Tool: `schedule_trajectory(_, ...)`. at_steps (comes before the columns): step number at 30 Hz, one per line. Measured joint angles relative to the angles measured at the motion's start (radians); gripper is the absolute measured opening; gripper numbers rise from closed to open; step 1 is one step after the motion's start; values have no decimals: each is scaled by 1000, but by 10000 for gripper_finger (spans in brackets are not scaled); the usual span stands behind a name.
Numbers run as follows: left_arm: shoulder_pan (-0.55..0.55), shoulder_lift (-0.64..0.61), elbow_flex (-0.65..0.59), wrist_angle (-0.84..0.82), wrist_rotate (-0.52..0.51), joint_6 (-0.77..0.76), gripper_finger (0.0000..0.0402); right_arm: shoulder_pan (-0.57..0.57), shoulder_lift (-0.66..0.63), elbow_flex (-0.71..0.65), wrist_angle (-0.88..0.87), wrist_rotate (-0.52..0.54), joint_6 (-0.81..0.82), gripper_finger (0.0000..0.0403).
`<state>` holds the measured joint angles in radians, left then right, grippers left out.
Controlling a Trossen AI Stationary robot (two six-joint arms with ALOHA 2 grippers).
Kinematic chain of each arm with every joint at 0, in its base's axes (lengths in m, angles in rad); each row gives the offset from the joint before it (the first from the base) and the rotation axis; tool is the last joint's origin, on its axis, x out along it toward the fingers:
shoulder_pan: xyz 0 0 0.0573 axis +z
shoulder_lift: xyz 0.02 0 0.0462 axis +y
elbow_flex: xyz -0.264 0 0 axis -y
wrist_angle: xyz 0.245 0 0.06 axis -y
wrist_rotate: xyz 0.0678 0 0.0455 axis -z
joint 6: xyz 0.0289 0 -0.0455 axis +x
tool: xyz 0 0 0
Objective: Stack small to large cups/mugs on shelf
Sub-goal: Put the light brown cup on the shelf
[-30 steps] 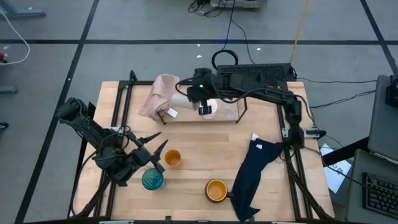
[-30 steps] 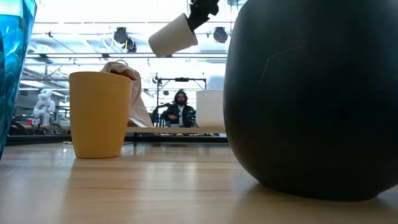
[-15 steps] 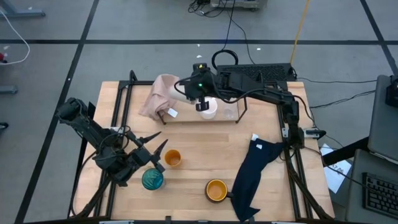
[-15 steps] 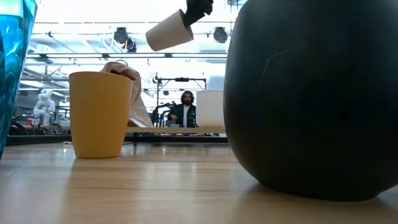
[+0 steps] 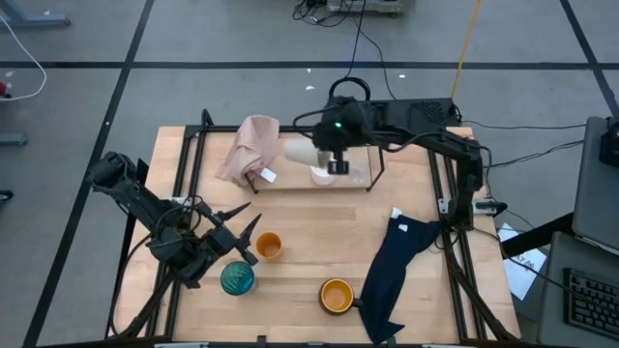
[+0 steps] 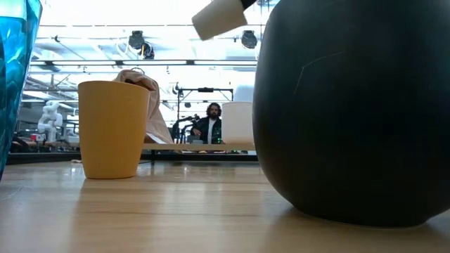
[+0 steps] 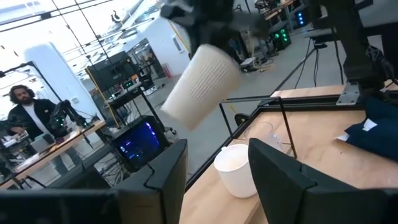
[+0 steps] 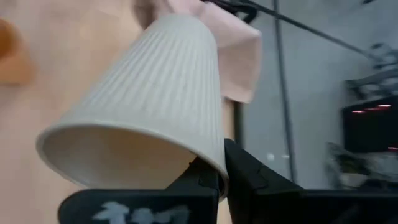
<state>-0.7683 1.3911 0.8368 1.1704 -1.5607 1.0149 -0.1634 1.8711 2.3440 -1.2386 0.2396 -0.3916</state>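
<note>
My right gripper (image 5: 325,153) is shut on the beige ribbed cup (image 5: 300,152), held in the air over the black rod shelf (image 5: 374,172) at the table's far side. The white mug (image 5: 324,175) stands on the shelf right below, with the tiny clear cup (image 5: 358,174) beside it. My left gripper (image 5: 240,235) is open and empty at the near left, next to the small orange cup (image 5: 268,246) and the teal glass (image 5: 237,279). The orange-yellow mug (image 5: 336,295) stands near the front edge. My right gripper pinches the beige cup's wall at the rim (image 8: 219,155), one finger (image 8: 200,179) inside the mouth and one (image 8: 252,174) outside. The cup is lifted clear and lies tilted almost on its side, its base (image 5: 288,151) toward the table's left.
A pink cloth (image 5: 251,145) lies over the shelf's left end. A navy cloth (image 5: 397,271) lies at the near right. In the low view a big dark shape (image 6: 351,105) fills the right half. A person (image 6: 212,123) sits in the room beyond the table.
My right gripper has gone up and toward the table's right edge with the beige cup, which stays tilted and clear of the shelf. The white mug has stayed where it was.
</note>
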Motion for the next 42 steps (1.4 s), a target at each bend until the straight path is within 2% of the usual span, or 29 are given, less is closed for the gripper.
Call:
schedule_trajectory(8,24,0,0,-1,7,-5,172,62,-24,-6,-213,-53,151,0)
schedule_trajectory(14,29,0,0,0,7,-8,173,128,-12,-119,-245,-94,204,0)
schedule_trajectory(19,28,0,0,-1,7,-8,173,154,-17,-256,-242,-164,235,0)
schedule_trajectory(28,28,0,0,-1,7,-11,173,163,-15,-541,-112,-192,223,0)
schedule_trajectory(38,28,0,0,-1,7,-11,173,165,-15,-610,-94,-193,212,0)
schedule_trajectory(42,28,0,0,0,7,-11,172,165,-15,-644,-72,-238,218,0)
